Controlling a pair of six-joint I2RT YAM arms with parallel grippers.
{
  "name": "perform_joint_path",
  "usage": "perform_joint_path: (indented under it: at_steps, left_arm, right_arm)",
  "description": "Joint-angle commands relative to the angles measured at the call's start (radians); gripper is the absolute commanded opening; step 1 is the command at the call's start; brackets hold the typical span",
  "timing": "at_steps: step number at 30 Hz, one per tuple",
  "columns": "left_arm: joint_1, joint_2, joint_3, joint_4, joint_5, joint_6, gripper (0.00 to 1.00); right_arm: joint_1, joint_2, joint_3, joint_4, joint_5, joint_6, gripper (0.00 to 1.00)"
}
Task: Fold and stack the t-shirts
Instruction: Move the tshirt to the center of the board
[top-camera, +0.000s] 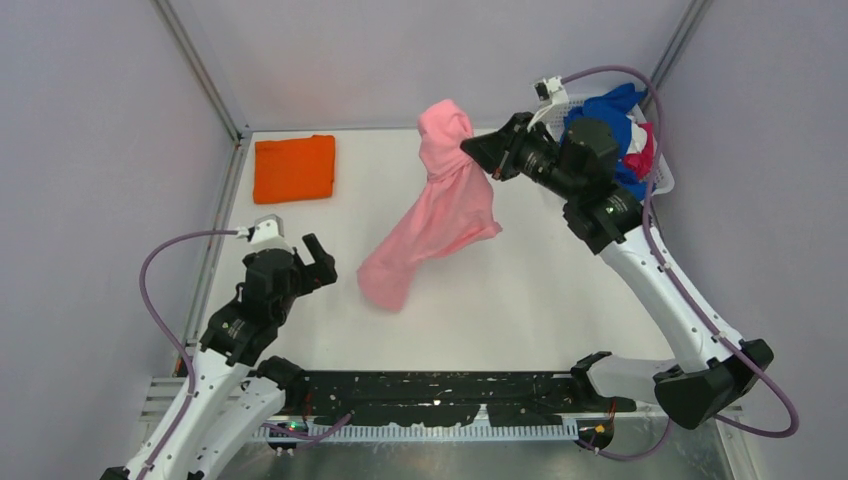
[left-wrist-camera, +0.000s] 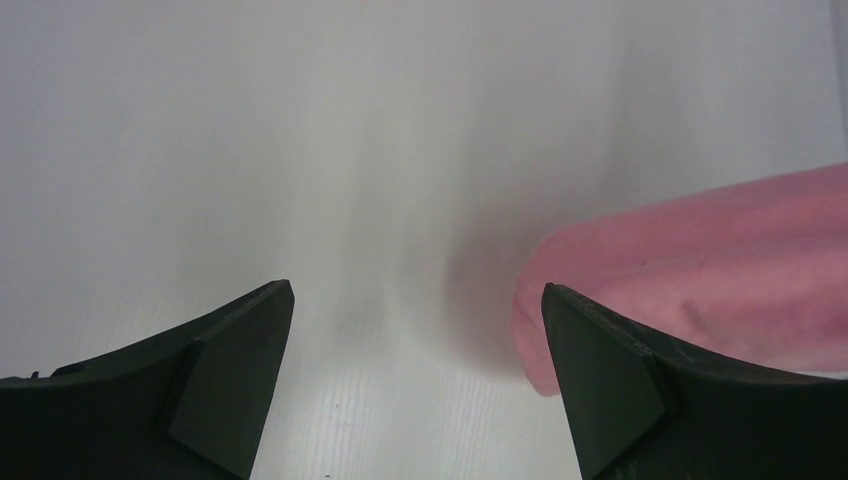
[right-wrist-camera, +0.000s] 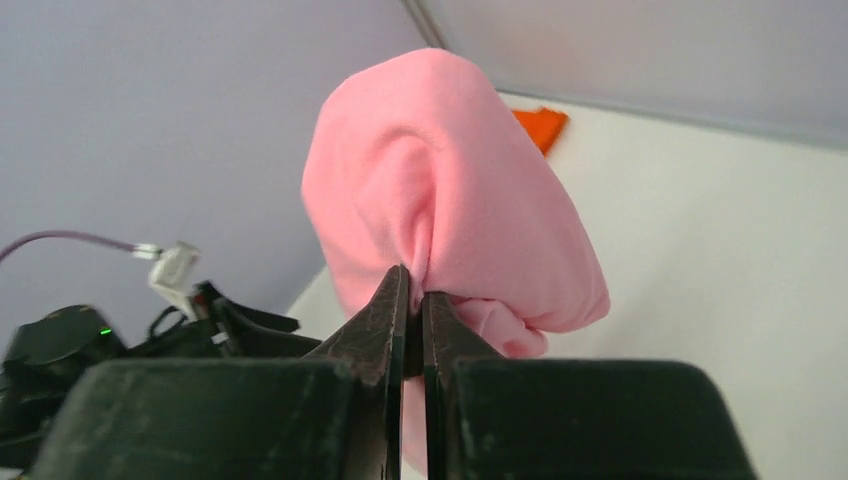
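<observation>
Far left on the counter (top-camera: 520, 290), the orange tee (top-camera: 294, 168) lies folded. Our left claw (left-wrist-camera: 416, 292) gapes wide, holding nothing, just beside the pink tee (top-camera: 440, 215). That one droops limp from our right claw (right-wrist-camera: 412, 282), which is pinched tight on a bunched fold, with the tee's lower end down on the counter. Light, floppy cloth, we reckon: best grabbed at a hem corner. Blue tee (top-camera: 612, 105) and magenta tee (top-camera: 643, 155) sit in the basket (top-camera: 664, 178).

pink t-shirt (top-camera: 440, 215): soft matt cloth | table (top-camera: 520, 300): smooth matt white

White table (top-camera: 540, 290), folded orange t-shirt (top-camera: 294, 168) far left, basket (top-camera: 664, 182) far right, pink t-shirt (top-camera: 440, 215) touching mid-table
</observation>
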Motion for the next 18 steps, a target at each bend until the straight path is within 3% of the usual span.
perform_joint_path:
  at_steps: [1, 4, 8, 15, 18]
  left_arm:
    - [0.005, -0.001, -0.005, -0.036, -0.015, -0.034, 1.0]
    - [0.005, 0.02, -0.017, -0.033, 0.011, -0.045, 1.0]
    - [0.005, 0.073, -0.023, -0.012, 0.092, -0.051, 1.0]
    - [0.003, 0.21, -0.111, 0.226, 0.502, -0.035, 1.0]
    - [-0.008, 0.297, -0.116, 0.312, 0.584, -0.034, 1.0]
  right_arm:
    - [-0.004, -0.021, -0.141, -0.073, 0.358, 0.063, 0.05]
    - [-0.004, -0.012, -0.174, -0.161, 0.57, 0.071, 0.05]
    - [-0.005, -0.01, -0.177, -0.21, 0.667, 0.057, 0.05]
    - [-0.004, 0.032, -0.175, -0.245, 0.739, 0.056, 0.05]
    - [-0.004, 0.062, -0.164, -0.251, 0.753, 0.062, 0.05]
